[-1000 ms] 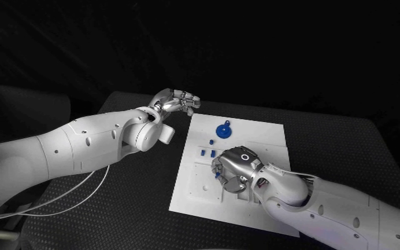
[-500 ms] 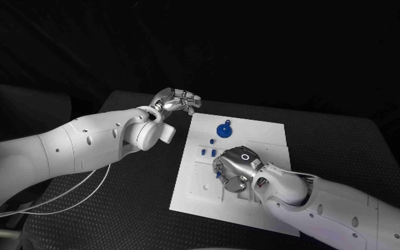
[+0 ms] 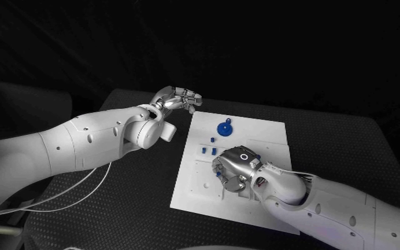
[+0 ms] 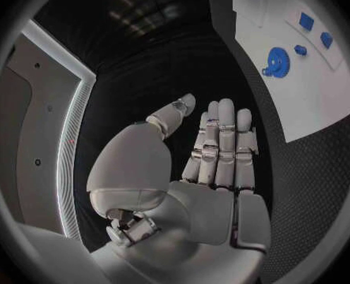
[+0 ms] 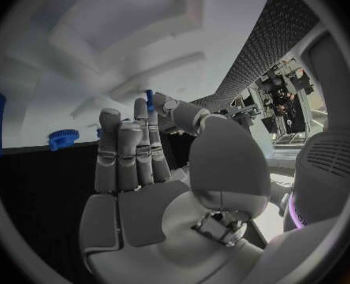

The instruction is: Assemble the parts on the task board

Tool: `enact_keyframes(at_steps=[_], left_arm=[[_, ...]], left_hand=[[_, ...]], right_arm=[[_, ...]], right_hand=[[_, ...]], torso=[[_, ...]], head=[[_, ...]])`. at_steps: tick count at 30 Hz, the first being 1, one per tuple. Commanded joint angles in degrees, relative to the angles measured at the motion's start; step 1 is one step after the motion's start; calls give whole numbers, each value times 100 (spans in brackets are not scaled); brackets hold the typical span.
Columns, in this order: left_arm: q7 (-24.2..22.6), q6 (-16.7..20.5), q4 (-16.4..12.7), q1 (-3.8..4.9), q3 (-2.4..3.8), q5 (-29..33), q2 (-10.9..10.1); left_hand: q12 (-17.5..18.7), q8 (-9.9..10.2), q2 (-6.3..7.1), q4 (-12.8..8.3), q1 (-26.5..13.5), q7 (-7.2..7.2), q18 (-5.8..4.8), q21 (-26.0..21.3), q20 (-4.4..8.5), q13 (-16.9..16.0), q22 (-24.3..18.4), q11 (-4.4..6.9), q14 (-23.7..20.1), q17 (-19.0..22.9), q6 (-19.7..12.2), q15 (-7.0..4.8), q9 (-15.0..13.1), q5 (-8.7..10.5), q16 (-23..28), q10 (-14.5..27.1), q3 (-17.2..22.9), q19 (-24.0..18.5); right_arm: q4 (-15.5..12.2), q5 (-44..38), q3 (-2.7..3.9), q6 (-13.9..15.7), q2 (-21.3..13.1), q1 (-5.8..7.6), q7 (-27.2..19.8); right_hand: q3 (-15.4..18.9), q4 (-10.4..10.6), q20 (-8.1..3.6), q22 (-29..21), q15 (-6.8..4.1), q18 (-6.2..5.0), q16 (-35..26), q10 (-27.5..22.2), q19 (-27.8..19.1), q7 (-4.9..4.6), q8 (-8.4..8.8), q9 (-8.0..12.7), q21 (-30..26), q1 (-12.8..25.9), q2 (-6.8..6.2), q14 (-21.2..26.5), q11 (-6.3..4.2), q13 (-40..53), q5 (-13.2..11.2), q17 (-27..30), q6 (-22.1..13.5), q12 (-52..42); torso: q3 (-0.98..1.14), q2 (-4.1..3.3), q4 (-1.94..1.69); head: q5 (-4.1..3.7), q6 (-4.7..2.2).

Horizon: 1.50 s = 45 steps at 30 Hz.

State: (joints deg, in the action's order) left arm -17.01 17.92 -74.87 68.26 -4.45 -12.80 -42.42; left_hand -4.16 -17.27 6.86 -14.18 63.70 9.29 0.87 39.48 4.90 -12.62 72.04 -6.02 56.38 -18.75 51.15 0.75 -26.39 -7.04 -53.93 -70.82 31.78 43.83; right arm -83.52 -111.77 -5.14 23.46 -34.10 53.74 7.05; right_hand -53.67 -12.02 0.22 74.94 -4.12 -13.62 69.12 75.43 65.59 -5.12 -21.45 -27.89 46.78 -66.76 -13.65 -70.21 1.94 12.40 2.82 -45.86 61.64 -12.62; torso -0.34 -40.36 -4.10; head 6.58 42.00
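Note:
The white task board lies mid-table. A blue gear sits near its far edge, with small blue parts beside the board's left edge. My right hand hovers low over the board's middle. In the right wrist view a thin blue part is pinched between the thumb and a fingertip of my right hand, while the other fingers are bent too. My left hand floats off the board's far left corner; the left wrist view shows my left hand loosely curled and holding nothing.
Black textured table surrounds the board. White cables trail under my left arm at the near left. In the left wrist view the gear and the small blue parts lie on the board.

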Motion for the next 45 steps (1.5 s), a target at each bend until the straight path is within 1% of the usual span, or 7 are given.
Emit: enact_keyframes(at_steps=[1,17,21,29,35,40,45], left_arm=[[-55,-23,-15,9,5,33,17],[-39,-40,-33,12,5,33,21],[-34,-38,-34,13,5,33,2],[-29,-39,-23,14,5,33,-7],[-30,-33,3,14,4,33,-23],[-36,-32,16,14,4,33,-40],[-39,-39,42,13,4,33,-34]], left_hand=[[6,-17,-8,9,-38,0,73,-27,1,-4,7,0,50,-10,-53,-1,-5,-33,23,23,-37,29],[7,-16,-6,11,-40,2,73,-33,0,-4,10,-2,50,-15,-58,1,-5,-31,31,29,-39,30],[9,-14,-3,11,-42,4,73,-36,-1,-3,12,-4,49,-17,-63,1,-4,-30,35,34,-41,31],[11,-10,2,12,-44,8,73,-40,-1,-2,14,-7,48,-21,-73,3,-2,-27,41,42,-43,31],[13,-6,6,12,-45,12,73,-43,-2,-1,17,-10,48,-24,-82,4,0,-26,45,50,-45,31],[14,-5,7,12,-44,13,73,-45,-2,-1,18,-11,48,-26,-86,4,0,-25,48,52,-44,31],[14,-5,6,11,-42,14,74,-47,-2,-1,19,-11,48,-27,-87,4,0,-26,49,54,-43,31]], right_arm=[[15,-134,-46,-216,24,-17,39],[69,-45,-121,-283,92,-17,93],[74,123,-121,10,31,-15,71],[-60,241,-121,341,-131,-13,43],[-339,252,-108,564,-366,22,65],[-604,278,20,666,-581,124,96],[-887,362,293,484,-856,244,114]], right_hand=[[-27,-8,-40,109,-32,-138,-3,45,6,-11,-11,-3,36,-18,11,-7,-6,5,22,-8,38,15],[-49,5,-15,95,6,-138,-80,-24,-56,-46,46,12,-14,33,-40,42,30,-6,60,5,-35,110],[98,83,30,97,114,-138,-149,-294,-109,-168,211,74,-57,213,-310,73,141,-74,159,30,-314,319],[625,-278,62,108,364,-138,-147,-961,-221,-440,527,219,-102,434,-359,156,410,-293,118,5,-933,736],[903,-462,93,103,466,-138,-147,-1209,-304,-504,577,240,-144,543,-367,252,517,-416,131,-7,-1105,867],[937,-454,98,99,480,-138,-138,-1230,-312,-502,559,233,-155,517,-365,267,525,-445,142,-11,-1105,864],[835,-407,95,90,460,-138,-107,-1156,-259,-466,485,205,-156,441,-362,241,503,-474,100,-15,-1028,816]], torso=[[-3,1,1],[-1,6,2],[-2,4,10],[4,5,5],[9,9,13],[14,8,18],[13,10,17]], head=[[6,15],[2,15],[5,19],[-11,-3],[-27,-20],[-55,-54],[-123,-118]])
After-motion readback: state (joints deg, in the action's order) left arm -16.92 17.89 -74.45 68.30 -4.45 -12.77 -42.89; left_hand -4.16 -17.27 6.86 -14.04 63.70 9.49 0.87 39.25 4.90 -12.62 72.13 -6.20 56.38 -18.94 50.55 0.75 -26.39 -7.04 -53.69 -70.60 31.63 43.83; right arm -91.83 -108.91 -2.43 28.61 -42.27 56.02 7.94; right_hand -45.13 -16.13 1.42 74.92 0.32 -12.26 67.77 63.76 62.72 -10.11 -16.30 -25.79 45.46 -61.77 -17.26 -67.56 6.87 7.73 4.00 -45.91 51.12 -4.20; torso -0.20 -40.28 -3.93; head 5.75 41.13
